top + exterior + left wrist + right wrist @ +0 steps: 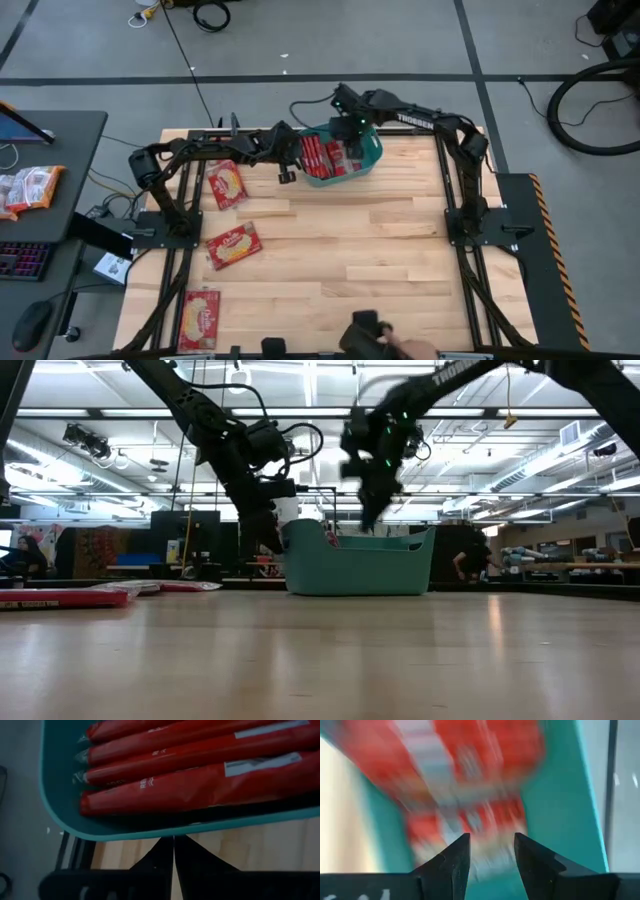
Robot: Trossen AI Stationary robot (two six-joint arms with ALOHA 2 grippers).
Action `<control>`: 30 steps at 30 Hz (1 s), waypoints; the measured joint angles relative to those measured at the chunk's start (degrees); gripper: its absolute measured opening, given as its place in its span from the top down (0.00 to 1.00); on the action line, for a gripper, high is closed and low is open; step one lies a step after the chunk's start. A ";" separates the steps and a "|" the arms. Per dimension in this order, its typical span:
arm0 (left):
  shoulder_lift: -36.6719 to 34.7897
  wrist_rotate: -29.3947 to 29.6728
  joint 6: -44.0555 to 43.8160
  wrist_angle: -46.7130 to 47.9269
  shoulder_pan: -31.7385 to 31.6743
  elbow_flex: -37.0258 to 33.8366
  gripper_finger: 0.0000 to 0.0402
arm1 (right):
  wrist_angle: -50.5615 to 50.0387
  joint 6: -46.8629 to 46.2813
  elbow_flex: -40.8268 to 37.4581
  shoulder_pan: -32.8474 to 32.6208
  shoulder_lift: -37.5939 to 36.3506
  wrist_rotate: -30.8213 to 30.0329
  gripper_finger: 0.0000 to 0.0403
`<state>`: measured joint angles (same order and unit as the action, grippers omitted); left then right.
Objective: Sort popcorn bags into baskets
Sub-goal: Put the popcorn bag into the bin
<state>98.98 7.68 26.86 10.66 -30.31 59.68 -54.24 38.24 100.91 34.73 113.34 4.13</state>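
Observation:
The teal basket stands at the table's far middle with several red popcorn bags on edge inside it, side by side. Three more popcorn bags lie flat on the table's left side: one far, one in the middle, one near. My left gripper is shut and sits just outside the basket's left wall, its tips at the rim. My right gripper is open above the bags in the basket, fingers pointing down. My left gripper's shut fingertips stand right at the outer side of the basket's rim, on its left side; I cannot tell whether they touch it.
Paler orange-and-white packets lie on a desk beyond the table's left edge. A person's hand with a dark object shows at the table's near edge. Bare wood spans the table's middle and right.

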 joint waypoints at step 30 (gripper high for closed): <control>11.06 -2.26 -7.39 -21.42 3.79 -0.17 0.95 | 17.80 -0.76 -24.58 -2.52 -0.19 0.20 0.61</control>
<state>110.04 5.42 19.47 -10.76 -26.51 59.51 -36.45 37.49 76.34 32.21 113.14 4.33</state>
